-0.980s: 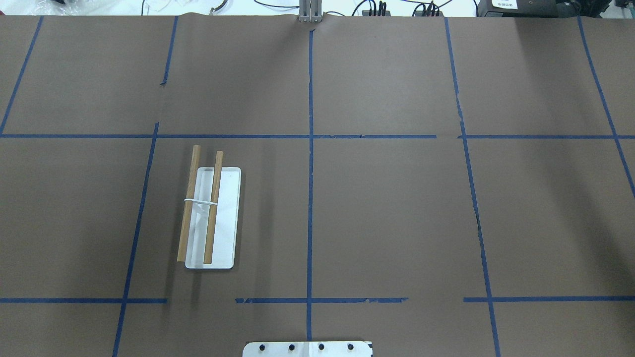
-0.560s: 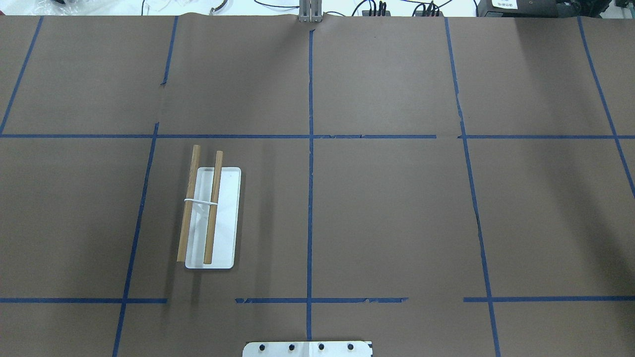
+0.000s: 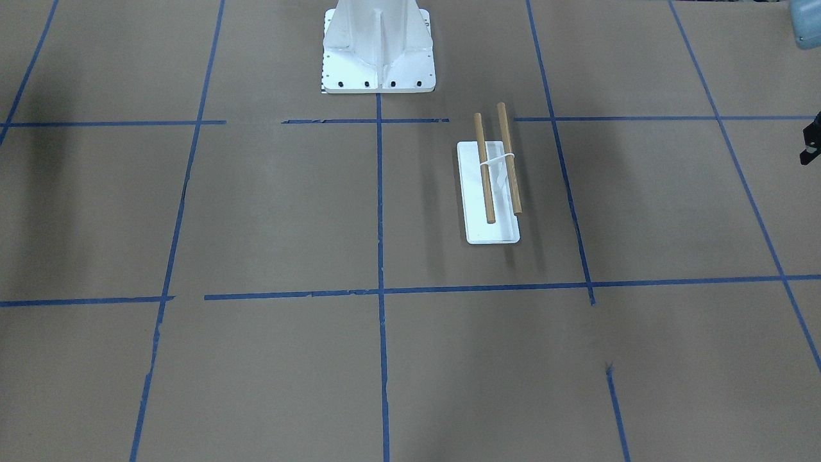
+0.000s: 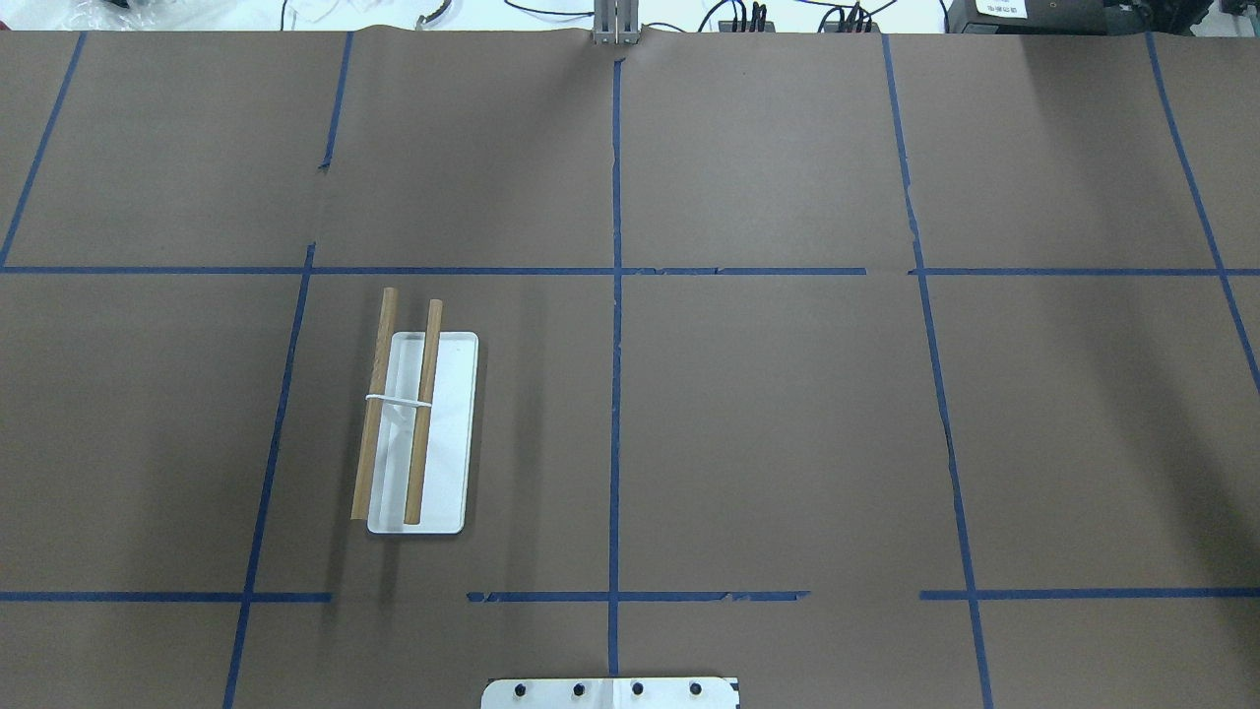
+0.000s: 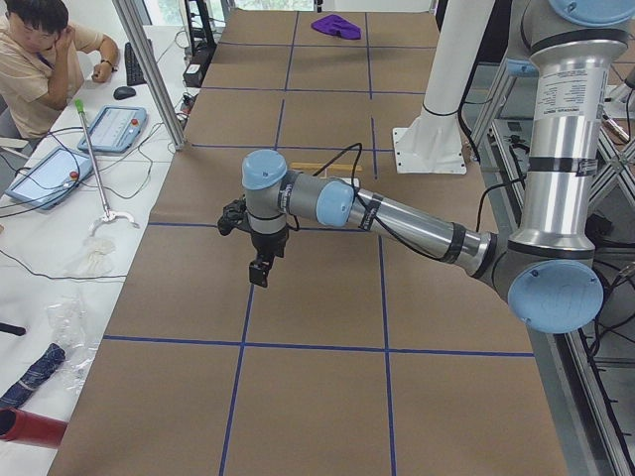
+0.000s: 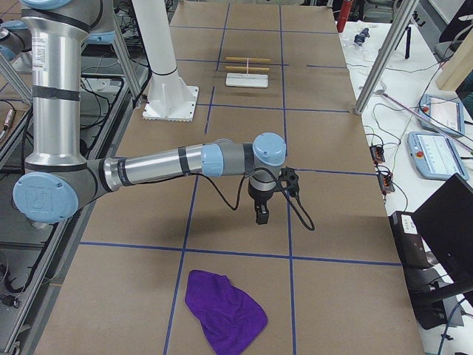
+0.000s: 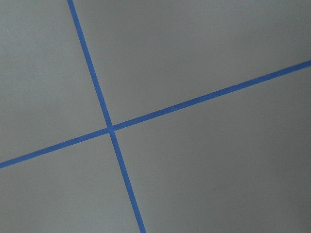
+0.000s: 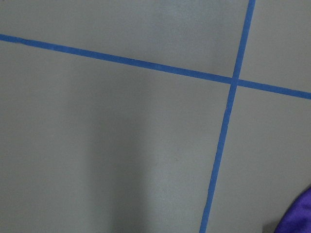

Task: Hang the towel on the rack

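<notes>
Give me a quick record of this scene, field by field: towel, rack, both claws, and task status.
towel: purple, crumpled on the table at the robot's right end
rack: white base, two wooden bars, on the robot's left side, nothing hung on it
left claw: above bare table, empty, open or shut unclear
right claw: above table near the towel, not touching it, open or shut unclear
task status: towel not yet picked up

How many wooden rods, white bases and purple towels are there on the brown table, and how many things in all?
Wooden rods: 2
White base: 1
Purple towel: 1
Total: 4
</notes>
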### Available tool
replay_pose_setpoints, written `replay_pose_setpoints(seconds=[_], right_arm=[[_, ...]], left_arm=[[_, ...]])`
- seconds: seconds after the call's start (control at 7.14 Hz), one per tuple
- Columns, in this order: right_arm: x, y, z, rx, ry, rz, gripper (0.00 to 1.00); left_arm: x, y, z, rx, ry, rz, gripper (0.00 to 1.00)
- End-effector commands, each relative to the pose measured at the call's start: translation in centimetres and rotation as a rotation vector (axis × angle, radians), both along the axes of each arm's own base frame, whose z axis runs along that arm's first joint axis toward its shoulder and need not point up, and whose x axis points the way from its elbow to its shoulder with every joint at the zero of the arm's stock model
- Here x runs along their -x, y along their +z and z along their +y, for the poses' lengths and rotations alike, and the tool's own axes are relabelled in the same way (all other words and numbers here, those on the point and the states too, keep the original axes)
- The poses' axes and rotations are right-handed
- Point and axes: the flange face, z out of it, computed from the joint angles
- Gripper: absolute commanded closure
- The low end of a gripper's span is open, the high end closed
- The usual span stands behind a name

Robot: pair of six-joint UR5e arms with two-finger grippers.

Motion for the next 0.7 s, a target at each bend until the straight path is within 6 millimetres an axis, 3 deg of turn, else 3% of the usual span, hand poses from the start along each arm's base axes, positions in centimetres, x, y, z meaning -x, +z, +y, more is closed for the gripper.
replay_pose_setpoints(seconds=[0.0,0.14,0.28,0.56], right_arm=[[0.4,1.7,1.5,0.038,-0.002,-0.003,0.0],[1.1,3.7,3.2,0.014,-0.023,-0.006,0.0],[1.3,6.6,3.4,0.025,-0.022,-0.003,0.0],[1.0,16.7,4.8,0.073,-0.022,0.021,0.05]], left_arm=[[-1.1,0.2,-1.7,0.084,-0.04,0.09,0.0],[-1.3,-0.3,-1.6,0.078,-0.037,0.104,0.0],[-1.2,-0.6,-1.4,0.075,-0.036,0.114,0.0],[-1.7,-0.9,-1.7,0.041,-0.025,0.13,0.0]])
